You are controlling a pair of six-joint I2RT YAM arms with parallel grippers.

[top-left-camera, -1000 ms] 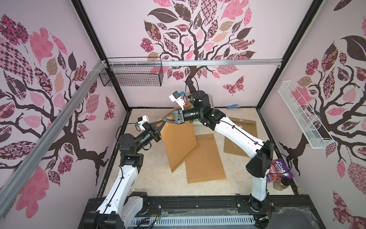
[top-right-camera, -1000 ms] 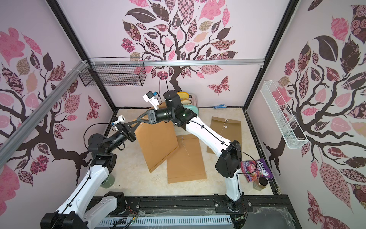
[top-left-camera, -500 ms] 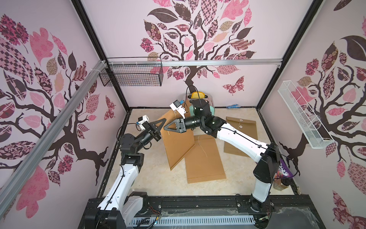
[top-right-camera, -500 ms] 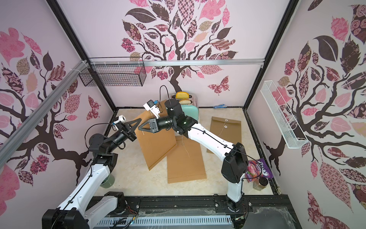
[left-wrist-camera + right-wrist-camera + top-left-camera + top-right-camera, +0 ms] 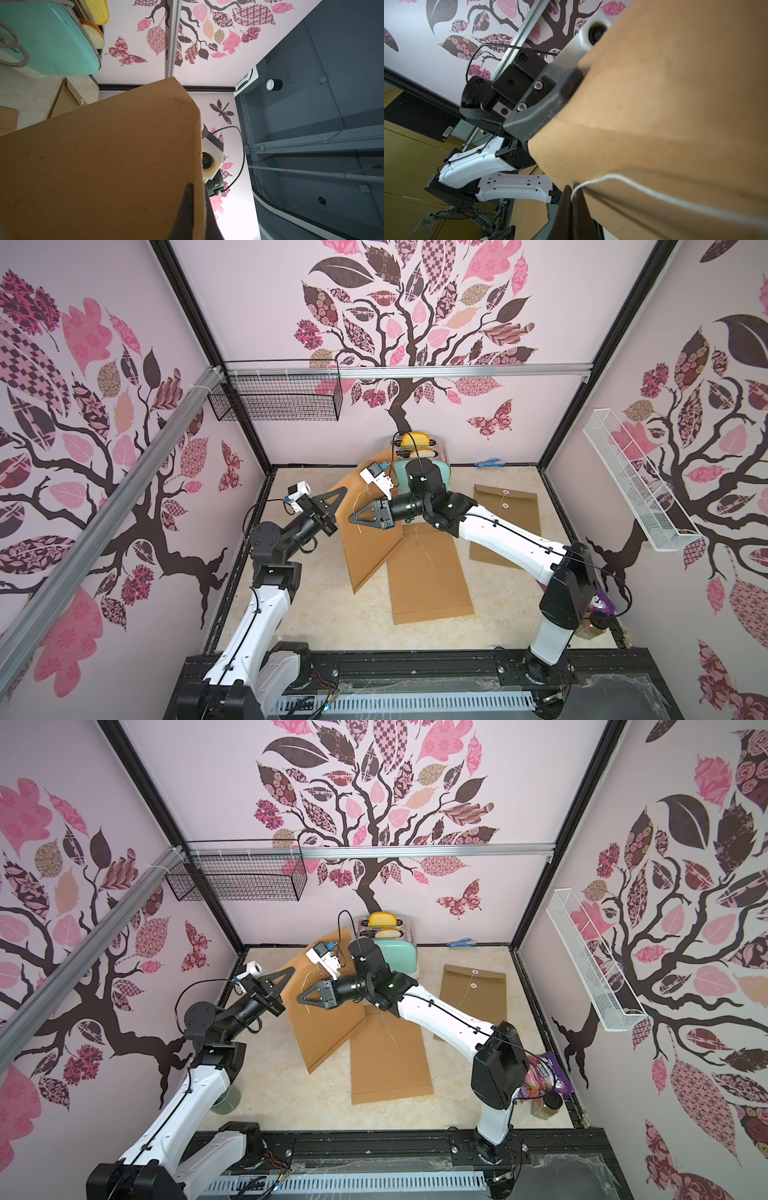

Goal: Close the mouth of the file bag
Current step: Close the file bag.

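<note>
Both top views: my left gripper (image 5: 343, 491) (image 5: 290, 969) was clenched on the left edge of the file bag (image 5: 370, 551) (image 5: 324, 1027). The bag stood lifted and tilted over the table (image 5: 316, 614), its top end toward the toaster (image 5: 440, 466) at the back. Its lower corner was down near the table; contact could not be judged. My right gripper (image 5: 353, 521) (image 5: 300, 999) lay across the bag's front face, with the string (image 5: 357, 506) showing only as a faint pale line. A second envelope (image 5: 430, 572) lay flat, partly under the lifted bag. A third envelope (image 5: 505, 526) lay apart to the right.

Left wrist view: only the bag's plain face (image 5: 104, 155) appeared. Its edge ran between my dark fingers (image 5: 187, 207), which confirmed that my left gripper (image 5: 197, 185) was grasping the bag itself. The string was hidden here. The toaster (image 5: 47, 41) held two bread slices.

Right wrist view: the string (image 5: 633, 180) ran across the brown paper and entered my right gripper (image 5: 574, 193), whose jaws were pinched shut on it, a detail too small in the top views. My left gripper (image 5: 542, 99) was seen from the far side, clamped on the bag's edge.
</note>
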